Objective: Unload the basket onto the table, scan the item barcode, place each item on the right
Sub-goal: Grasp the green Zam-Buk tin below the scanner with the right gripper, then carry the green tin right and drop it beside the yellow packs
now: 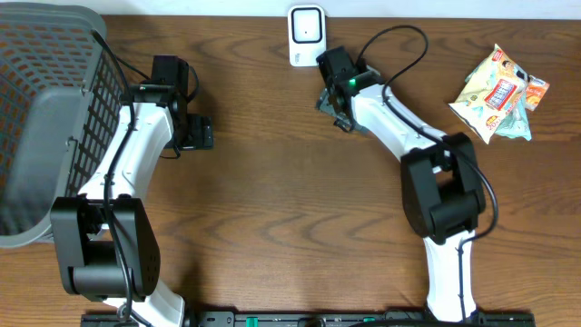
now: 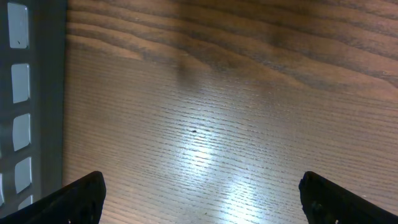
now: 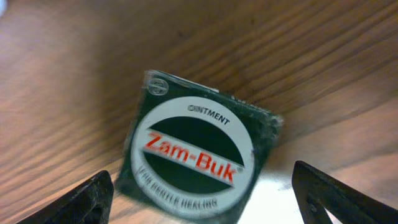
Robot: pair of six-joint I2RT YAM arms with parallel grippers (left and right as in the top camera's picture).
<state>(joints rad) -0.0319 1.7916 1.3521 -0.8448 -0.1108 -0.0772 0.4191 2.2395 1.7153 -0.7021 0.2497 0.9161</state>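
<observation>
- Right gripper point(image 3: 202, 179): jaws spread wide, gripping nothing, low over the table point(image 3: 336, 50).
- Box point(image 3: 198, 158): dark green ointment pack with the "Zam-Buk" label facing up. It lies flat on the wood between the right fingers point(image 3: 84, 200), turned a bit askew.
- The box's left edge is very close to one finger, and I can't tell if they touch. There is a clear gap to the other finger.
- From overhead, the right gripper sits just in front of the white scanner point(image 1: 306, 34) at the far table edge. The box is mostly hidden under the gripper there.
- Left gripper point(image 2: 202, 186): jaws wide apart and empty, with only bare wood between the fingers.
- The left gripper is beside the grey basket point(image 1: 45, 118) on the left side of the table.
- Snack packs point(image 1: 499, 91): a small pile at the far right, close beside the right arm.
</observation>
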